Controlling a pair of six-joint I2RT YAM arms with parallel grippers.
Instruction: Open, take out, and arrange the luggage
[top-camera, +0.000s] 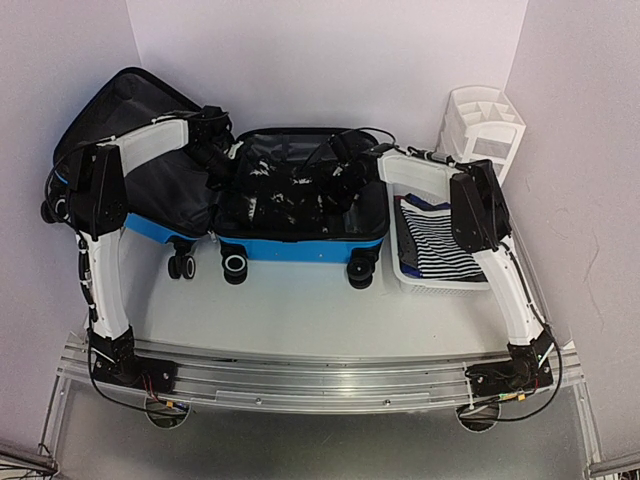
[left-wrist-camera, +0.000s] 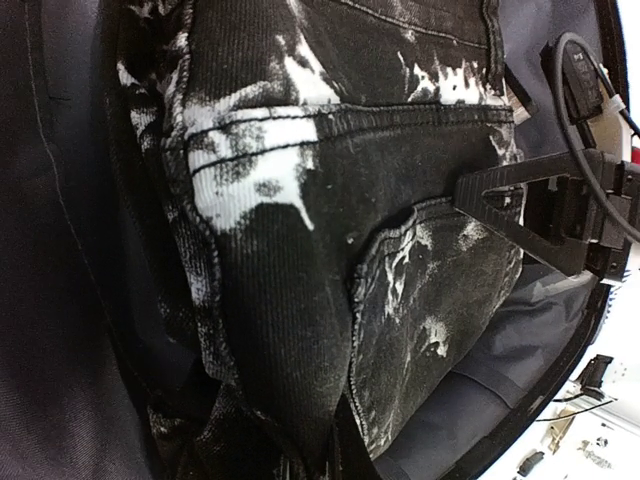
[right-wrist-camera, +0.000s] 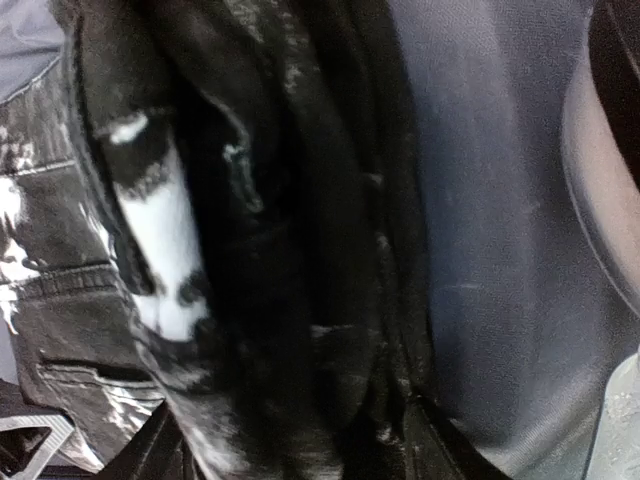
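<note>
Black bleach-splashed denim garment fills both wrist views, lying in the luggage. Luggage sits open at centre-left of the table, blue shell and wheels facing the arms, lid leaning back-left with grey lining showing. Left gripper is clamped on the garment's left edge, fabric bunched into it. Right gripper is at its right edge, fingers apart with cloth between. White mesh basket is just right of the luggage, striped top inside. White organizer stands back right.
</note>
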